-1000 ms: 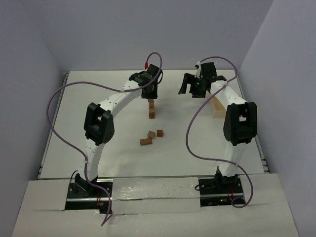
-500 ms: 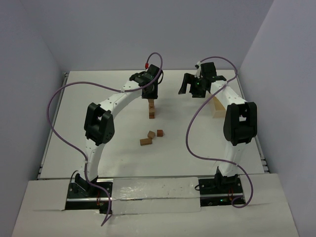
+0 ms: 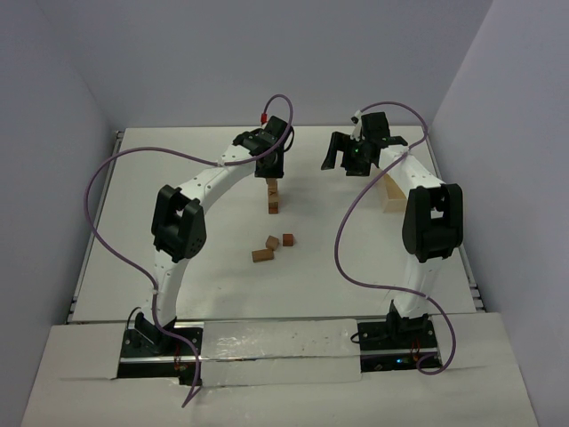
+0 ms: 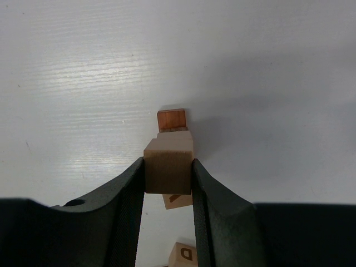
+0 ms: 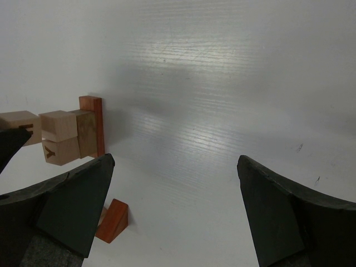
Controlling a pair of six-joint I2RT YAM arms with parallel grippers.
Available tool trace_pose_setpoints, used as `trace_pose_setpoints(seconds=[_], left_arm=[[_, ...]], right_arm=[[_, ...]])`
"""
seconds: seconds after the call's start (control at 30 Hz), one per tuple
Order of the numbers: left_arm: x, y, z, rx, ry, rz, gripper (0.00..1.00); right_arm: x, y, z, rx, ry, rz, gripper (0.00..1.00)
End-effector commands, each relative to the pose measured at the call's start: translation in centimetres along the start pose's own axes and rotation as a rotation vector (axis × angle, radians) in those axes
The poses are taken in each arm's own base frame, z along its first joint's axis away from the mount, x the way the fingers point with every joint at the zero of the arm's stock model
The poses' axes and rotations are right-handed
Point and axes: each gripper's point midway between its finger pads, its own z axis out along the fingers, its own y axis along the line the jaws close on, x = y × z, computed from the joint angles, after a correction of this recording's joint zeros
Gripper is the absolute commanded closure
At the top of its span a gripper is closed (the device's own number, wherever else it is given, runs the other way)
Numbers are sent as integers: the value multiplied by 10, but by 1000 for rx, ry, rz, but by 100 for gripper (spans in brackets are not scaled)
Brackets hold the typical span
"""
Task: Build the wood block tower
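Tightly between the left fingers (image 4: 125, 211), a smooth tan wooden cube (image 4: 168, 165); right fingers (image 5: 72, 206) wide apart.

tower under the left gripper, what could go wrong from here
1. The left gripper is shut on the top block of the narrow tower. Any sideways drag on release could topple it.
2. In the right wrist view the tower's blocks look unevenly stepped, so it may lean.
3. A fall could scatter pieces into the loose blocks nearby.
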Motion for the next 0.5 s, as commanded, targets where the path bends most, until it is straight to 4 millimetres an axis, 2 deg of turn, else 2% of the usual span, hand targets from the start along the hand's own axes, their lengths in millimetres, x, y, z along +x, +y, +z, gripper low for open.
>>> trace_pose_setpoints(seconds=[0.0,0.47], left_arm=[[-4,-4,-3,-1,-16,2,71],[2,-5,2,-4,4,0,71]], right_arm=[[-18,6,-6,-13,-46,-9,0],[-20,7,-6,-16,-46,-5,0]])
